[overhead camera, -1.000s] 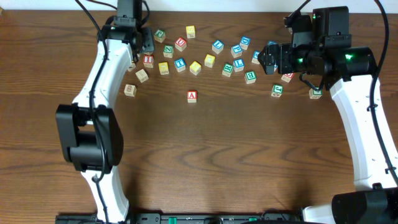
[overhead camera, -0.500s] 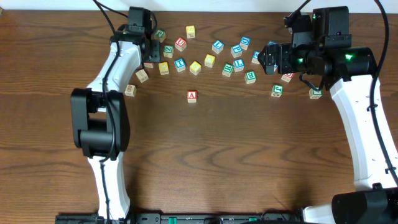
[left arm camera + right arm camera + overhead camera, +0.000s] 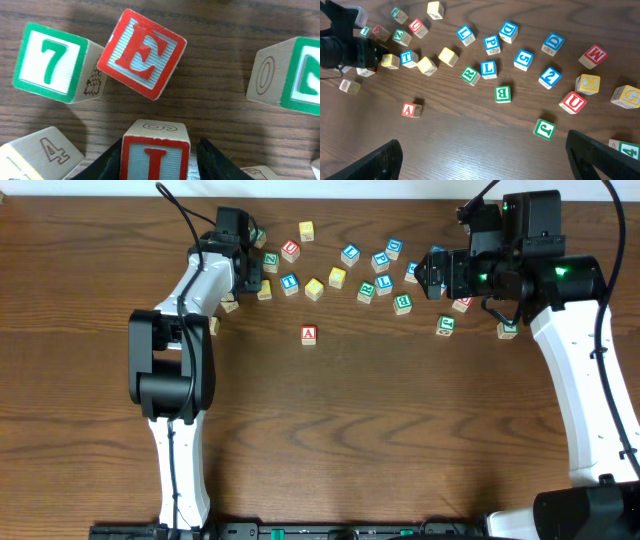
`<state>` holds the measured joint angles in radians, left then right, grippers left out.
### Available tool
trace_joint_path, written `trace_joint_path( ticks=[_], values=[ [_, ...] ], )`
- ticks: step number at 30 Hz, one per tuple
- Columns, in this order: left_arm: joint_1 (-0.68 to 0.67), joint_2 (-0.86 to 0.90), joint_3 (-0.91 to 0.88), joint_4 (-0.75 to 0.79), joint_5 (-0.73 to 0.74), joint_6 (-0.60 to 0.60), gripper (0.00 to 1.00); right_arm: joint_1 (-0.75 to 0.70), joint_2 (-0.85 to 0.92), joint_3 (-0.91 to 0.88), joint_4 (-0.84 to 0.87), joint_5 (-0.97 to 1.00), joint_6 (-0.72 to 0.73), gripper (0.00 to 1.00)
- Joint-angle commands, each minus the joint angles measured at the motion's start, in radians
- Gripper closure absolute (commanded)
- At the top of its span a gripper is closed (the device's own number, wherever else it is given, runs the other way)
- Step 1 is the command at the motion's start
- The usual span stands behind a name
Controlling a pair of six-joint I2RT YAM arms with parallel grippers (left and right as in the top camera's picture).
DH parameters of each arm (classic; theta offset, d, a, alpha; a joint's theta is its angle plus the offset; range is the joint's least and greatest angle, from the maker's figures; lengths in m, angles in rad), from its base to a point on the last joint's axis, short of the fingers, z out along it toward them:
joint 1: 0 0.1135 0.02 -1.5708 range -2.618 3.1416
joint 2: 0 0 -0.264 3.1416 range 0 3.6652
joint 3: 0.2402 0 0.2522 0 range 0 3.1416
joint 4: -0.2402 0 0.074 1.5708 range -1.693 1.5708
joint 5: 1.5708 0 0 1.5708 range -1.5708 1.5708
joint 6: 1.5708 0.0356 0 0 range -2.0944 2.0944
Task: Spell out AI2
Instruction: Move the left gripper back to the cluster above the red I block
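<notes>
Table: We see brown wood. The blocks crowd the far edge, and the near half is bare.
Right gripper: We see its fingers spread wide with nothing between them. It hangs over the right end of the pile.
Left gripper: We see one black finger on each side of the I block. We cannot tell if they squeeze it.
I block: It is a wooden cube with a red frame and a red I on white. It sits right between the left fingers.
Room: Just ahead of the left gripper is the red E block, close but not touching. The green 7 block is ahead on one side, and the 4 block is just beside the finger there.
Pointing: A cube has no long side. The stroke of the I runs straight away from the gripper, toward the E.
A block: It is red and sits alone on bare wood, well apart from both grippers.
2 block: It is blue and sits in the pile, out in front of the right gripper.
</notes>
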<state>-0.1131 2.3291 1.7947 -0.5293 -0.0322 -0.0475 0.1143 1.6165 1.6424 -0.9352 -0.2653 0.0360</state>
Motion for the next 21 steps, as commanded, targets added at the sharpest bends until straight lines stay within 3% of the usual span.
trace_joint_path(
  ticks=[1, 9, 21],
  values=[
    [0.003, 0.003, -0.006, 0.011, -0.006, -0.002, 0.6, -0.002, 0.002, 0.002, -0.002, 0.005, -0.008, 0.01],
    [0.003, 0.003, -0.006, 0.012, -0.006, -0.014, 0.73, -0.002, 0.002, 0.002, -0.002, 0.004, -0.008, 0.01],
    [0.003, -0.085, -0.005, 0.003, -0.006, -0.017, 0.75, -0.002, 0.003, 0.002, -0.002, 0.004, -0.008, 0.01]
  ],
)
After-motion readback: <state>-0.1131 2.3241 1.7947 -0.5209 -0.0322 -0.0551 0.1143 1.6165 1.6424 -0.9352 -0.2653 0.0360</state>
